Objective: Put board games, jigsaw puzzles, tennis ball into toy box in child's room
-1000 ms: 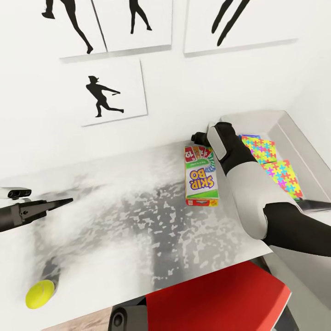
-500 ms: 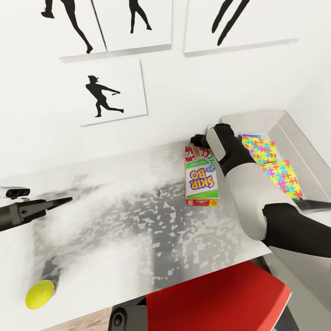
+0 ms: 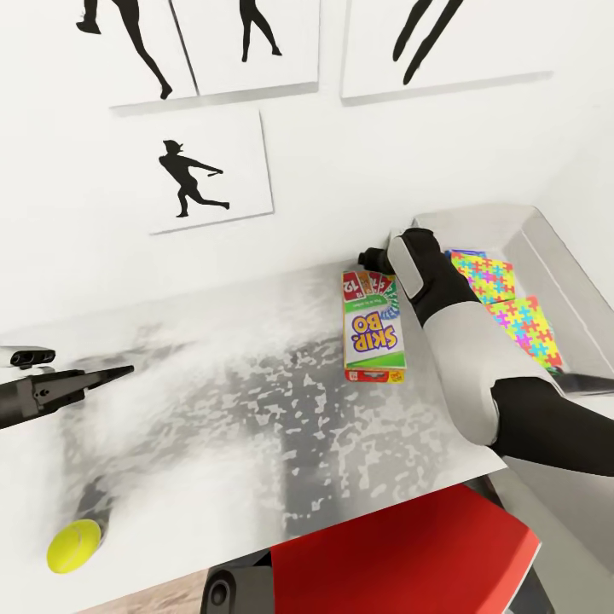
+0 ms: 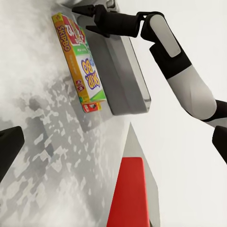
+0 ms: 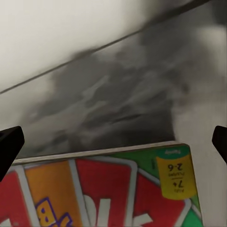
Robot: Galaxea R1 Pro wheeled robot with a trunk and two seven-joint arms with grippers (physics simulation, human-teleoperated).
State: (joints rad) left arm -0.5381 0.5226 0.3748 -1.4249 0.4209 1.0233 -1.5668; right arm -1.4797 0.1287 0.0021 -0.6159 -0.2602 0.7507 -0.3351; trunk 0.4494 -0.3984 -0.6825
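Head view looking down over the table (image 3: 213, 409), left wrist view facing across it from afar, right wrist view hovering close, all three sharing the green-white board game (image 3: 373, 328) (image 4: 84, 71) (image 5: 109, 189).

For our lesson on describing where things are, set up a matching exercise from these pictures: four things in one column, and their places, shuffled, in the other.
Things
1. jigsaw puzzles
2. tennis ball
3. Skip-Bo game box
4. right end effector

Places
A. near the table's front edge, on the robot's left
B. over the game box's far end
C. inside the toy box
D. flat on the table, beside the toy box

Pairs: 1-C, 2-A, 3-D, 4-B
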